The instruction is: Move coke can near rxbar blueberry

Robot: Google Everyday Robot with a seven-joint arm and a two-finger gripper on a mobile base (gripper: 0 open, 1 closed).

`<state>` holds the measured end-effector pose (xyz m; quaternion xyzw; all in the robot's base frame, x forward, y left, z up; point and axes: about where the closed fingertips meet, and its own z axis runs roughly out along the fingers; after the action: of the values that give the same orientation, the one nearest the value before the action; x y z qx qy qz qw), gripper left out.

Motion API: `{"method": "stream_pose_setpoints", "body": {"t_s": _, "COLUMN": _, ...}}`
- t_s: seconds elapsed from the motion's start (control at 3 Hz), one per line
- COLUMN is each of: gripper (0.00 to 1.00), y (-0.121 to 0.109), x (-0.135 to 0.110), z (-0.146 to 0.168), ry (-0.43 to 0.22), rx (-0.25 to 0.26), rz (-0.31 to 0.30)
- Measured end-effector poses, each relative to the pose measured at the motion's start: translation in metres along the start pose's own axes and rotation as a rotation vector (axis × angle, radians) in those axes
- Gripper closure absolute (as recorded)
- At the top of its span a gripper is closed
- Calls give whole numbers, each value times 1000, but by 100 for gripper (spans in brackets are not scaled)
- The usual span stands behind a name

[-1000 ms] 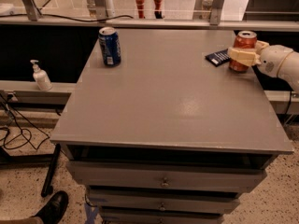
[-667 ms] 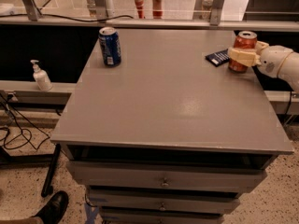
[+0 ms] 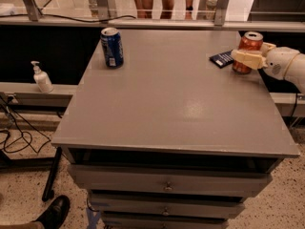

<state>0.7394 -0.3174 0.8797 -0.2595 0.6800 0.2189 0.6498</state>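
Observation:
The coke can [image 3: 248, 44], red-orange with a silver top, stands upright near the table's right edge. The rxbar blueberry [image 3: 222, 58], a flat dark navy bar, lies just left of the can, almost touching it. My gripper [image 3: 255, 54] reaches in from the right on a white arm. One finger [image 3: 247, 58] crosses the front of the can and the other is behind it, but the gripper is opening, not shut on the can.
A blue can [image 3: 112, 47] stands at the far left of the grey table [image 3: 171, 109]. Drawers sit below the table's front edge. A soap bottle [image 3: 42, 78] is on a ledge to the left. A railing and people's legs are behind, and a shoe [image 3: 53, 213] is on the floor.

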Motion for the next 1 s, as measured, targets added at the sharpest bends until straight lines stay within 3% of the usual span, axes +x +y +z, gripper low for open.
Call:
{"method": "stream_pose_setpoints", "body": {"t_s": 0.33, "gripper": 0, "y": 2, "x": -7, "z": -9, "ry": -9, "rx": -13, "rz": -9}}
{"method": "stream_pose_setpoints", "body": {"t_s": 0.67, "gripper": 0, "y": 13, "x": -34, "z": -32, "ry": -33, "rx": -36, "rz": -46}}
{"method": "stream_pose_setpoints", "body": {"t_s": 1.0, "gripper": 0, "y": 32, "x": -80, "z": -73, "ry": -81, "rx": -56, "rz": -127}}
